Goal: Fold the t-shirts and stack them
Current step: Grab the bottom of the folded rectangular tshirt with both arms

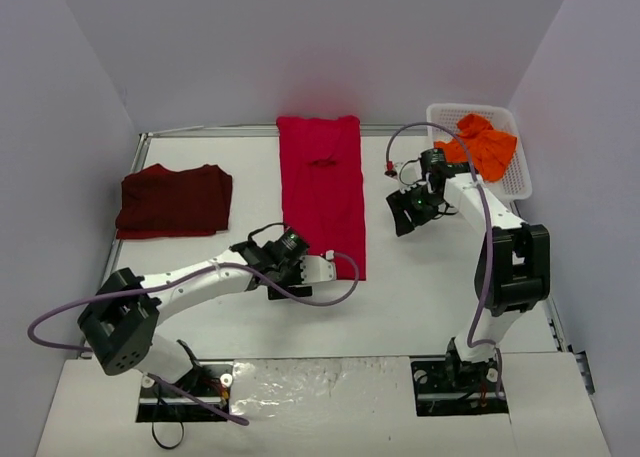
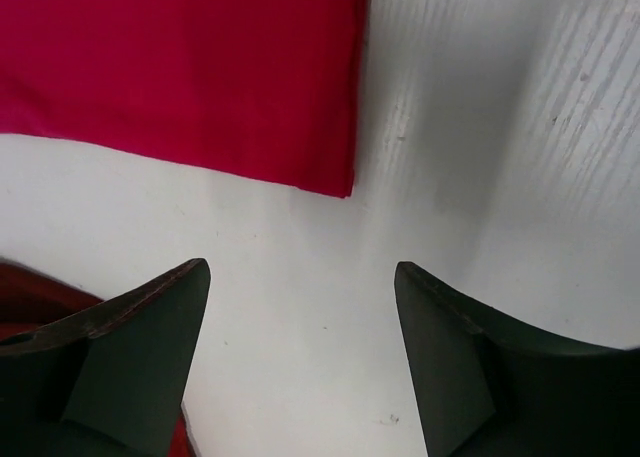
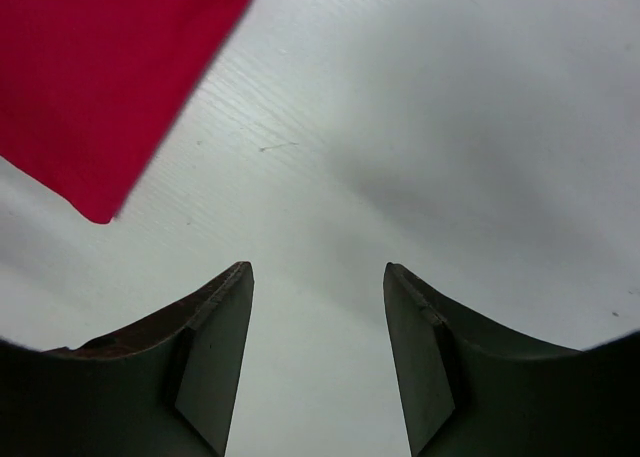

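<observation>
Top external view first: the dark maroon shirt point(image 1: 175, 199) sits as a folded rectangle at the far left of the table point(image 1: 430, 287), so I'd call that one done. The bright red shirt point(image 1: 322, 192) lies in the middle as a long narrow strip, sleeves apparently tucked in. Its long axis runs straight away from the arm bases, and its far end reaches the back edge. I can't say for sure which end is the collar, though there's a small crease in the far half. My read is that it needs its crosswise folds, then a move onto the maroon. The orange shirt point(image 1: 482, 144) is bunched up in the white basket point(image 1: 520, 185) at far right, not yet folded.

Left gripper point(image 1: 325, 267) hovers at the strip's near end. On its wrist camera the jaws stand spread over bare table, holding nothing, with a red corner just beyond the tips. Right gripper point(image 1: 403, 212) hangs just off the strip's right edge, jaws likewise parted and empty, with a red corner up-left in its wrist view
</observation>
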You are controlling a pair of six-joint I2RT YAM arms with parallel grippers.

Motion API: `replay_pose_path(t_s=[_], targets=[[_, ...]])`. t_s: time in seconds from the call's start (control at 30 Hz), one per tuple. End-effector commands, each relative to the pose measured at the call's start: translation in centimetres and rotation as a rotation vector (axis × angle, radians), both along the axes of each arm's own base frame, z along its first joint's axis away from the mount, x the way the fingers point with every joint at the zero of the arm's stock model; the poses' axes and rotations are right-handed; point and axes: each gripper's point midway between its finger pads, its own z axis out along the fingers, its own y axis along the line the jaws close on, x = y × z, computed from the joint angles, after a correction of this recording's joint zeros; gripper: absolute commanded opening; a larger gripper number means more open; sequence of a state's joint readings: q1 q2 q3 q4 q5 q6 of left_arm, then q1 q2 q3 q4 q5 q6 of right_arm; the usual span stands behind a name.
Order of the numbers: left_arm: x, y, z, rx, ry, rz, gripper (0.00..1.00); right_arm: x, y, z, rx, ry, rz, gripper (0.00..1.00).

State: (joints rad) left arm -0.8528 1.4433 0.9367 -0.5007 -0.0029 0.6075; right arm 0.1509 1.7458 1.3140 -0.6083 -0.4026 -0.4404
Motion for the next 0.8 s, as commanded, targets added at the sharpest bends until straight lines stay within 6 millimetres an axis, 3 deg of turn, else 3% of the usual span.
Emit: replay_pose_path(t_s=[0.0, 0.2, 0.63, 0.77], targets=[[0.5, -1.3, -0.3, -0.003, -0.089, -0.043, 0.73, 0.5, -1.3, 2.1, 0.031, -0.050, -0.035, 0.51], [-0.8, -2.8, -2.4, -0.032, -0.029, -0.068, 0.70, 1.2, -2.1, 2.3, 0.043, -0.052, -0.075, 0.51], [0.7, -3.3, -3.9, -0.025, -0.089, -0.050, 0.67, 1.3, -1.8, 1.1, 0.056, -0.016, -0.064, 0.48], [1.1, -3.2, -4.7, 0.001, -0.092, -0.042, 0.61, 1.5, -1.8, 0.9, 0.059, -0.009, -0.065, 0.48]])
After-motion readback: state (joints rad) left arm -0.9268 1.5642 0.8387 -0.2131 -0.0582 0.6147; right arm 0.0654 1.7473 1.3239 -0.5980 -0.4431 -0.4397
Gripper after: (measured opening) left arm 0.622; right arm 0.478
